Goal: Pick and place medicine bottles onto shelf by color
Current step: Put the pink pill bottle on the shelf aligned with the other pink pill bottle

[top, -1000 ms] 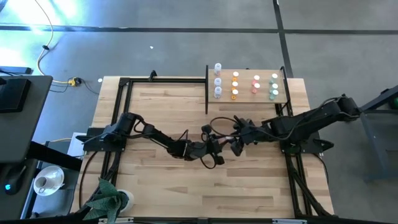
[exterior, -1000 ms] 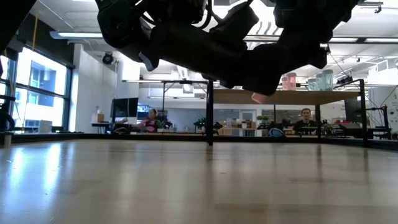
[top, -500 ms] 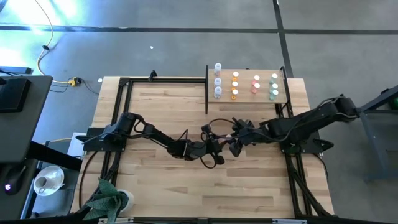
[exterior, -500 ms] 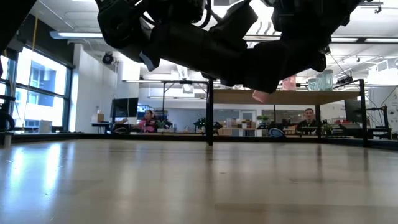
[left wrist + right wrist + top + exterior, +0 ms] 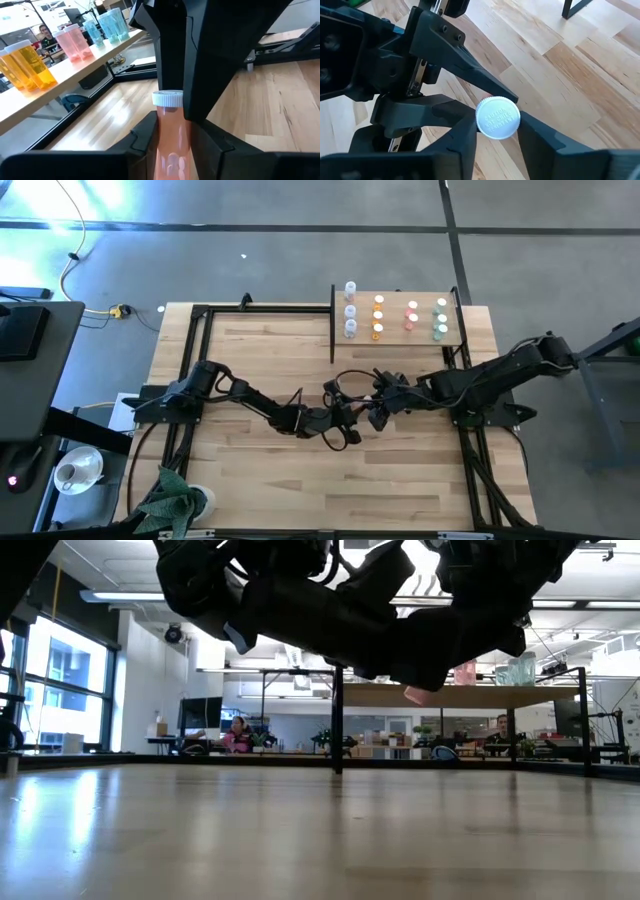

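A pink-red medicine bottle (image 5: 171, 142) with a white cap (image 5: 498, 117) hangs in mid-air over the middle of the table, between my two grippers. My left gripper (image 5: 172, 131) is shut on its body. My right gripper (image 5: 497, 136) meets it head-on from the right and is shut on the cap end. In the low view only the bottle's pink bottom (image 5: 420, 695) shows below the dark hands. The shelf (image 5: 395, 337) at the far right carries columns of clear (image 5: 350, 310), orange (image 5: 378, 316), pink (image 5: 411, 316) and green (image 5: 440, 320) bottles, standing upright. My left gripper pinches the bottle's pink body (image 5: 172, 152) between its two fingers, below the cap. It comes about level from the table's left, fingers along the bottle, cap pointing away. The bottle is clear of the table. My right gripper has the white cap's rim (image 5: 485, 131) between its two fingers (image 5: 462, 142). It comes from the table's right, slanting down, facing the cap's top.
Black frame posts (image 5: 332, 320) edge the shelf and table. A green potted plant stands at the near left corner, a cup (image 5: 75, 472) beside the table. Bare tabletop (image 5: 270, 480) spreads under and in front of the grippers. People sit in the room beyond (image 5: 238, 732).
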You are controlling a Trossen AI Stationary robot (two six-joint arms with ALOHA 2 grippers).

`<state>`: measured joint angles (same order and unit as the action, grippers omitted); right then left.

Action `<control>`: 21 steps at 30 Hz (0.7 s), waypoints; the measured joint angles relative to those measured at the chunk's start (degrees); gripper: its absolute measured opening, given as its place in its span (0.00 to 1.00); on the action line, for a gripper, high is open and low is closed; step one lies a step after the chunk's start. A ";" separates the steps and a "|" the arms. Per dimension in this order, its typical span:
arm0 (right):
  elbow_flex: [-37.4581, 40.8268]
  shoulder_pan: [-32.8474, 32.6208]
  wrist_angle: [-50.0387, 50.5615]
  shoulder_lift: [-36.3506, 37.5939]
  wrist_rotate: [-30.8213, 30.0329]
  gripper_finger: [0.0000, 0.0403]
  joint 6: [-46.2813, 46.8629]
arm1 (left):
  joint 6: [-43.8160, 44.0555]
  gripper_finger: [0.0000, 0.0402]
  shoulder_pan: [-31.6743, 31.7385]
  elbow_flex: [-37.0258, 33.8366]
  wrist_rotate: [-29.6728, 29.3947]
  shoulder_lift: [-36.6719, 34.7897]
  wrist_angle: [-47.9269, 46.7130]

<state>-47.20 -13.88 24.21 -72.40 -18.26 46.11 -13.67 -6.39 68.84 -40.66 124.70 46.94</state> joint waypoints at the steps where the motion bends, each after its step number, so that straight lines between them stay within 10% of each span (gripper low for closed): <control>1: 0.00 -0.01 -0.02 0.00 -0.02 0.29 0.00 | 0.00 0.21 0.00 0.00 -0.07 0.00 0.00; 21: 0.00 0.01 -0.09 0.00 0.00 0.26 -0.04 | -4.98 0.39 0.04 0.00 2.07 0.00 -0.18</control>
<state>-47.20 -13.87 24.12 -72.40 -18.26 46.06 -18.66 -6.35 68.84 -38.59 124.70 46.76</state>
